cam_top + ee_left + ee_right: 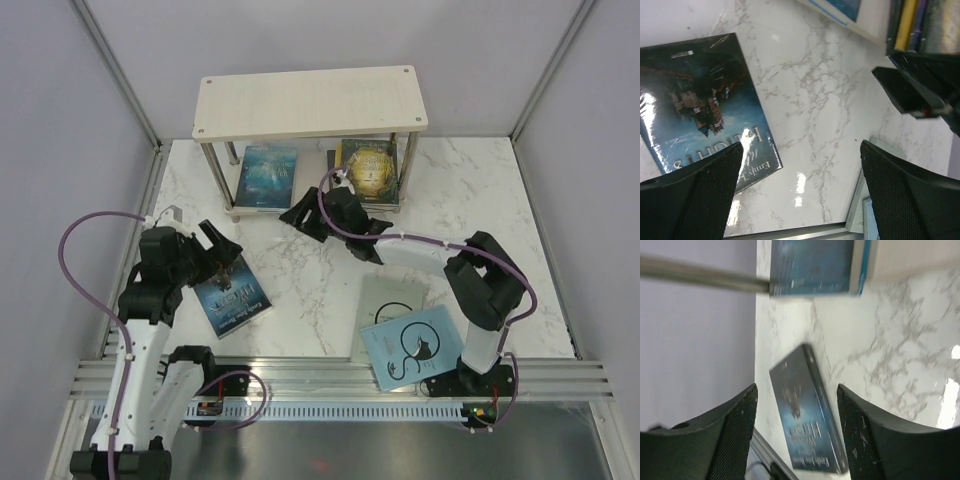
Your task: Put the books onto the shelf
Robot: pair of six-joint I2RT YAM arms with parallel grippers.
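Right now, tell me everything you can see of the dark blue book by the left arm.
The dark blue book is thick, its glossy cover catching glare over a dark painted scene with pale lettering. It lies flat, face up on the marble table, askew to its edges, nothing on it. The open left gripper hangs above its far end; there is no contact.

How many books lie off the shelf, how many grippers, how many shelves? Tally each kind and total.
Books off the shelf: 3 (dark blue book, grey book, pale blue book)
Grippers: 2 (left gripper, right gripper)
Shelves: 1
Total: 6
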